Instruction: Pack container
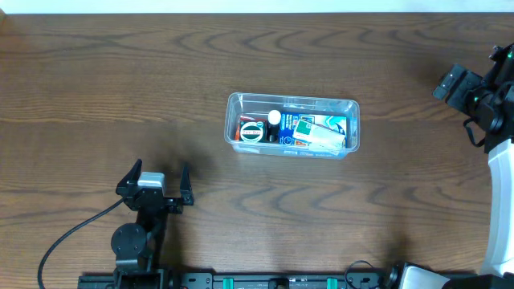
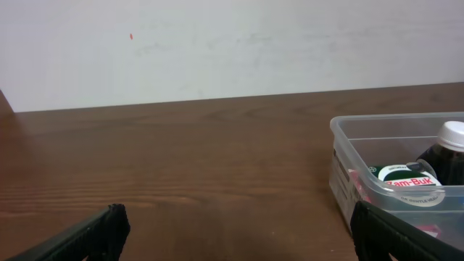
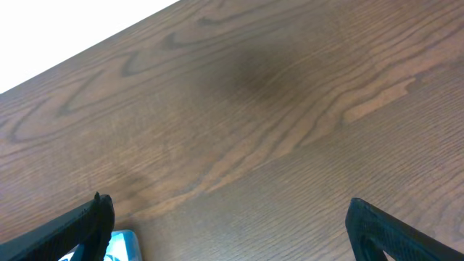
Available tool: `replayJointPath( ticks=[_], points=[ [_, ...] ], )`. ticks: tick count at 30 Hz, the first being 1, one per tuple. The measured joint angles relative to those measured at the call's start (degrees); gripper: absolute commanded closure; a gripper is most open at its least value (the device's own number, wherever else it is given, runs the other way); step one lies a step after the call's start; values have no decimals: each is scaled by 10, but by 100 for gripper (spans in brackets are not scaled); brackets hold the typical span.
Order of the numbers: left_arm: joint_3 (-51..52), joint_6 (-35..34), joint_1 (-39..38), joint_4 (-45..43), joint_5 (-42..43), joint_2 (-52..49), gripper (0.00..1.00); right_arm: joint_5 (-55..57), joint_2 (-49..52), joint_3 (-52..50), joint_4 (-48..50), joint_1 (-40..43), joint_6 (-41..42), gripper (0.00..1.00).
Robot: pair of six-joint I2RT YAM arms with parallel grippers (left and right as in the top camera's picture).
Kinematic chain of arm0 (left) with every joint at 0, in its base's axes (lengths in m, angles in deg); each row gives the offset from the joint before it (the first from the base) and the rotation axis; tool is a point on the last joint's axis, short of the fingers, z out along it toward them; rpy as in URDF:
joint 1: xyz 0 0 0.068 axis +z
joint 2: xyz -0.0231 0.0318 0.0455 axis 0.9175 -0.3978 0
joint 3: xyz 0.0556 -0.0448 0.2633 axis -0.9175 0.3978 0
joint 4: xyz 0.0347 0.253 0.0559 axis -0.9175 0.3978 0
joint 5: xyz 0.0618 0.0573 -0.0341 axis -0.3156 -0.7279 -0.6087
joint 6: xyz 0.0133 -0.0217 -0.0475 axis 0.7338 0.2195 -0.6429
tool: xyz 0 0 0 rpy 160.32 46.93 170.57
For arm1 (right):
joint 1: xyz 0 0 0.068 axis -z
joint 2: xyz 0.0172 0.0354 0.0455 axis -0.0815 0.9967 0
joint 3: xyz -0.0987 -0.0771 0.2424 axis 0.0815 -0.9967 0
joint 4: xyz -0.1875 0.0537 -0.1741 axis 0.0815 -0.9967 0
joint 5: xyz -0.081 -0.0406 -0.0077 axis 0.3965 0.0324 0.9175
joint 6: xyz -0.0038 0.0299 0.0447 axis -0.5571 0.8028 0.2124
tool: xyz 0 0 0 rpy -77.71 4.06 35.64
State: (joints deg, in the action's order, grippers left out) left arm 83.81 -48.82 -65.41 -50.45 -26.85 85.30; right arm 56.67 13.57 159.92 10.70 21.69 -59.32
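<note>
The clear plastic container [image 1: 293,97] sits at the table's middle. It holds a round green-and-white tin [image 1: 251,131], a dark bottle with a white cap [image 1: 275,120] and blue and white packets [image 1: 320,130]. My left gripper [image 1: 159,175] is open and empty, raised at the front left, apart from the container. In the left wrist view the container's corner [image 2: 346,156] is at the right, with the tin [image 2: 407,181] inside, and the jaws [image 2: 239,232] are wide apart over bare wood. My right gripper [image 1: 470,88] is at the far right; its jaws [image 3: 230,232] are open and empty.
The brown wooden table [image 1: 120,80] fills the view. A corner of a light blue item [image 3: 119,245] shows beside the right gripper's left finger. The left arm's cable [image 1: 64,237] trails to the front left.
</note>
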Motion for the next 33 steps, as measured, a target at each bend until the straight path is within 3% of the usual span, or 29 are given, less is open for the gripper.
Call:
replayJointPath(
  ticks=[14, 20, 27, 33],
  points=[
    [0, 0, 0, 0, 0, 0, 2, 0, 0, 0, 0, -4, 0, 1],
    [0, 0, 0, 0, 0, 0, 2, 0, -24, 0, 0, -52, 0, 1],
    [0, 0, 0, 0, 0, 0, 2, 4, -120, -25, 11, -146, -1, 1],
    [0, 0, 0, 0, 0, 0, 2, 20, -256, -146, 90, -170, -2, 1]
  ],
)
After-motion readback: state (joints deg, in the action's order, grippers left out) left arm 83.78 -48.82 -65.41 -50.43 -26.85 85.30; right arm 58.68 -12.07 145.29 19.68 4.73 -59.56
